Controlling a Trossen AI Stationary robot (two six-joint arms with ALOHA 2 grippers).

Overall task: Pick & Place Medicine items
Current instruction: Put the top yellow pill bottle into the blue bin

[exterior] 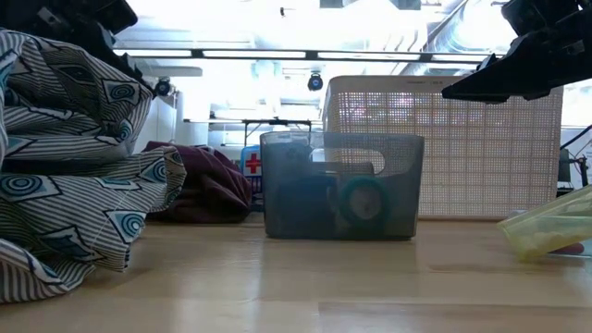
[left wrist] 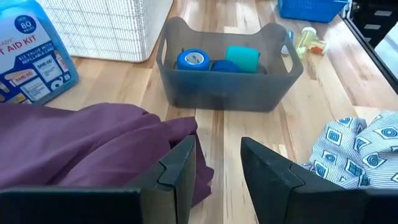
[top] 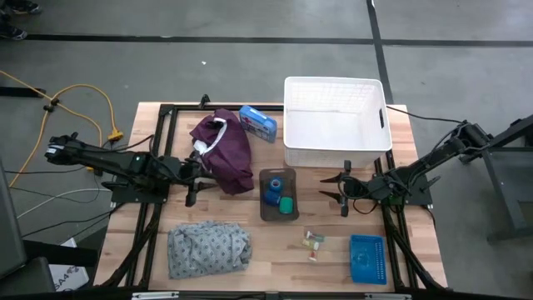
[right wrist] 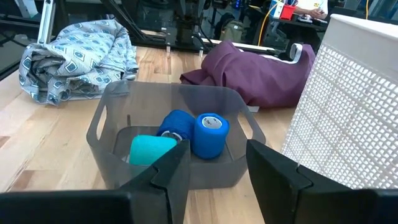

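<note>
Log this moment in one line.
rolls in grey bin | small pieces on table | left hand, right hand open, empty

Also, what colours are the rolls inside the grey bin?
Two rolls are blue and one roll is teal-green, in the grey bin. The right wrist view shows them best.

blue box (left wrist: 34,53) reading "AID KIT", "80", "BAND-AID"

My tabletop (top: 250,208) is pale, smooth wood. The grey bin (right wrist: 180,106) is translucent matt plastic; the white basket (top: 333,133) is perforated plastic. The maroon garment (top: 229,154) and the patterned cloth (top: 208,247) are soft fabric.
</note>
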